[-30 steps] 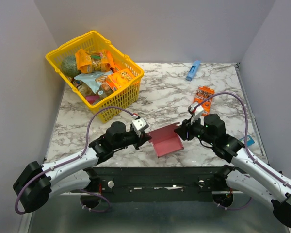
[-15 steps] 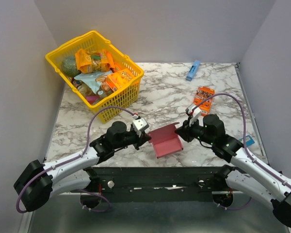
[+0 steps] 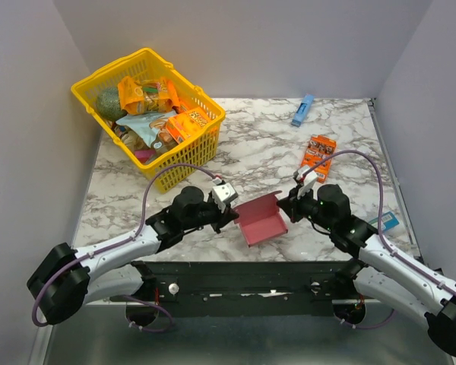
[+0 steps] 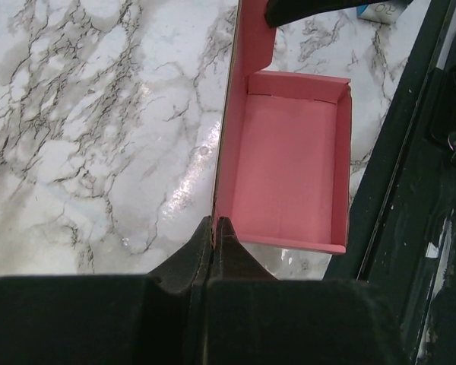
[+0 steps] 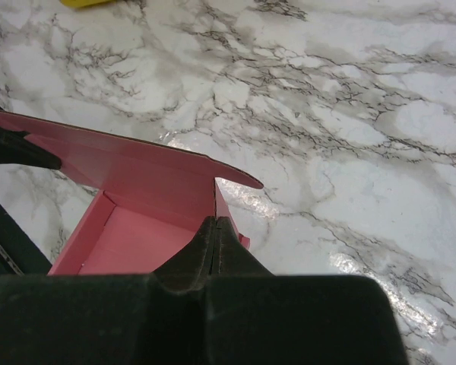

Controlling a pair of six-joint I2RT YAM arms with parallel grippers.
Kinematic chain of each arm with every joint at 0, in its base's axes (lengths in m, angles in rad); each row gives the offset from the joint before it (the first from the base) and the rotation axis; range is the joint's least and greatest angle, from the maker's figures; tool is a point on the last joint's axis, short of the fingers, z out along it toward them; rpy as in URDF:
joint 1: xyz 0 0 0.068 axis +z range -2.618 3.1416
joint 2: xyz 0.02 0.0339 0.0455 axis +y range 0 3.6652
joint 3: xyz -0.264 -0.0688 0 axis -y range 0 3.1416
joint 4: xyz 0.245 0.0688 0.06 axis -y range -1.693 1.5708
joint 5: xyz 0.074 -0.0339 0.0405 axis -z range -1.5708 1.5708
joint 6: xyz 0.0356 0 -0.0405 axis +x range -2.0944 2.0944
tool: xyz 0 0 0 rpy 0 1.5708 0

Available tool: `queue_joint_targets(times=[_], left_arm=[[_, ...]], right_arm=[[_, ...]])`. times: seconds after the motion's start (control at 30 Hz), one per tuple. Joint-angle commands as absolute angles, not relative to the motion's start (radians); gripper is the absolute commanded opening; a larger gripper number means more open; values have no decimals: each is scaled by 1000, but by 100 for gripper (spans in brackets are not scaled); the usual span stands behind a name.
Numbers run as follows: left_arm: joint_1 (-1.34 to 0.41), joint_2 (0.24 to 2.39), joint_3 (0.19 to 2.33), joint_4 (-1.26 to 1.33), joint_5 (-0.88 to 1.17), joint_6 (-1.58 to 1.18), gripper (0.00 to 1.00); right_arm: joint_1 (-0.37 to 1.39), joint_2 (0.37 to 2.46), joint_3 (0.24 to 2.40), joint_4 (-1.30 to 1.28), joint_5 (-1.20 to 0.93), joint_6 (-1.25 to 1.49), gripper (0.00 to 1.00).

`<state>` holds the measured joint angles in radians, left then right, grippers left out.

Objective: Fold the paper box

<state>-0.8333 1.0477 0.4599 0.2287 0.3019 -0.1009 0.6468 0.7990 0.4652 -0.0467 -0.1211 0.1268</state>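
The pink paper box (image 3: pixel 263 223) is held in the air near the table's front edge as an open tray with walls standing and a long flap raised along its far side. My left gripper (image 3: pixel 234 217) is shut on the box's left corner, where the tall flap meets the tray; in the left wrist view the fingertips (image 4: pixel 214 222) pinch the card edge of the box (image 4: pixel 289 167). My right gripper (image 3: pixel 284 204) is shut on the tall flap's right side tab; in the right wrist view its fingertips (image 5: pixel 215 222) clamp that tab of the box (image 5: pixel 137 247).
A yellow basket (image 3: pixel 109 74) full of snack packs stands at the back left. An orange printed snack box (image 3: pixel 318 149) and a slim blue box (image 3: pixel 302 110) lie at the back right. A small teal item (image 3: pixel 385 222) sits at the right edge. The black base frame (image 3: pixel 243 277) runs along the near edge.
My right gripper has closed from partly open onto the tall flap's right side tab. The left arm has edged slightly toward the box, still gripping it.
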Motion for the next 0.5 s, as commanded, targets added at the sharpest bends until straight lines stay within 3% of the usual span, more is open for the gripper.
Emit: queue_joint_targets(times=[0.0, 0.47], left_arm=[[-836, 1110, 531, 203, 232, -95, 0], [-838, 1338, 675, 270, 37, -121, 0]], right_arm=[[669, 772, 417, 96, -89, 166, 1], [822, 864, 330, 270, 24, 238, 1]])
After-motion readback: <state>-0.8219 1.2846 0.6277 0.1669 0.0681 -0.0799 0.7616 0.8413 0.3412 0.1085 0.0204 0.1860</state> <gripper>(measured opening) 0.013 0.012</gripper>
